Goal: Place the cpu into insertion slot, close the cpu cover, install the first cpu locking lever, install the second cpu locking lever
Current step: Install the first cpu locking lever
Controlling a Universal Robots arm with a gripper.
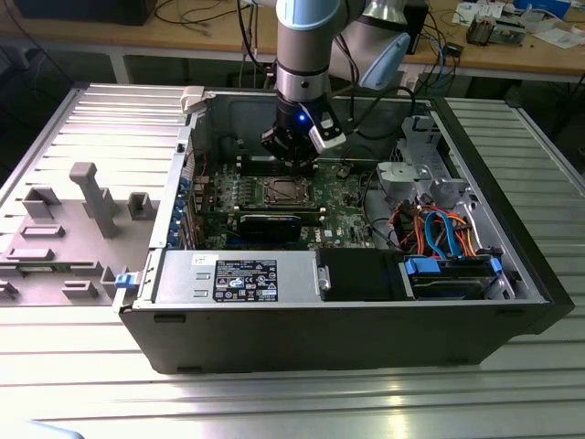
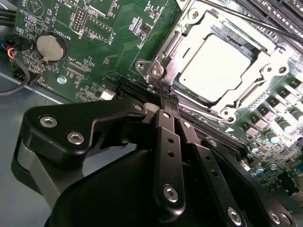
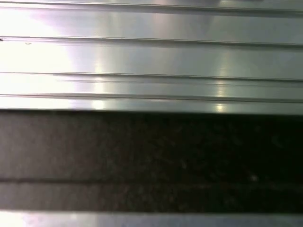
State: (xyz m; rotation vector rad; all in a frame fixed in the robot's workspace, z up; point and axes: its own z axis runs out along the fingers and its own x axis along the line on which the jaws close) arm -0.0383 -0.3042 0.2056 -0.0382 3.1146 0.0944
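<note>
The flat square cpu (image 2: 218, 68) with its dull, pale silver metal top sits in the square metal-rimmed insertion slot (image 2: 272, 71) on the glossy green motherboard (image 2: 102, 42). The thin, shiny steel cpu cover (image 2: 199, 33) frames it, lying down over the chip's edges. The matte black, bolt-studded gripper (image 2: 168, 97) has its slim fingers (image 2: 164, 101) pressed together, tips touching the socket's corner, with the cpu at about two o'clock from them. In the exterior view the gripper (image 1: 291, 155) hangs at twelve o'clock of the socket (image 1: 281, 190) inside the open dark grey computer case (image 1: 274, 338).
</note>
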